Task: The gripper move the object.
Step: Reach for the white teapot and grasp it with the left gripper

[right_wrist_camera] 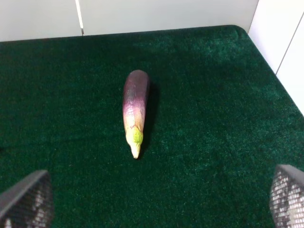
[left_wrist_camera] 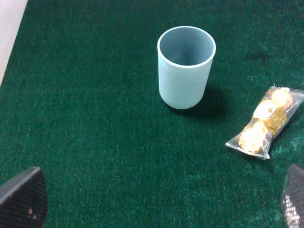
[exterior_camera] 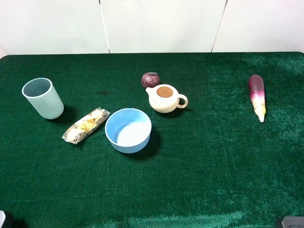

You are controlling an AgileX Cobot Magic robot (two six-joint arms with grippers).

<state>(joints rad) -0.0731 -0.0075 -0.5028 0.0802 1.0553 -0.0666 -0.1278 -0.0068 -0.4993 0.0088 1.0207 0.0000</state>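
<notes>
The object, a small round dark maroon fruit [exterior_camera: 150,79], sits on the green cloth just behind and touching the cream teapot [exterior_camera: 165,98]. It shows only in the exterior high view. My left gripper [left_wrist_camera: 161,197] is open, its fingertips [left_wrist_camera: 23,194] spread wide at the picture's corners, over the cloth near the pale blue cup [left_wrist_camera: 185,64]. My right gripper [right_wrist_camera: 156,197] is open too, its fingertips [right_wrist_camera: 28,197] far apart, near the purple-and-white eggplant [right_wrist_camera: 135,109]. Both grippers are far from the fruit and hold nothing.
A blue bowl [exterior_camera: 128,129] stands in front of the teapot. A clear packet of gold-wrapped sweets [exterior_camera: 86,125] lies between the bowl and the cup [exterior_camera: 42,97]. The eggplant [exterior_camera: 257,95] lies at the far right. White walls border the table [exterior_camera: 199,180].
</notes>
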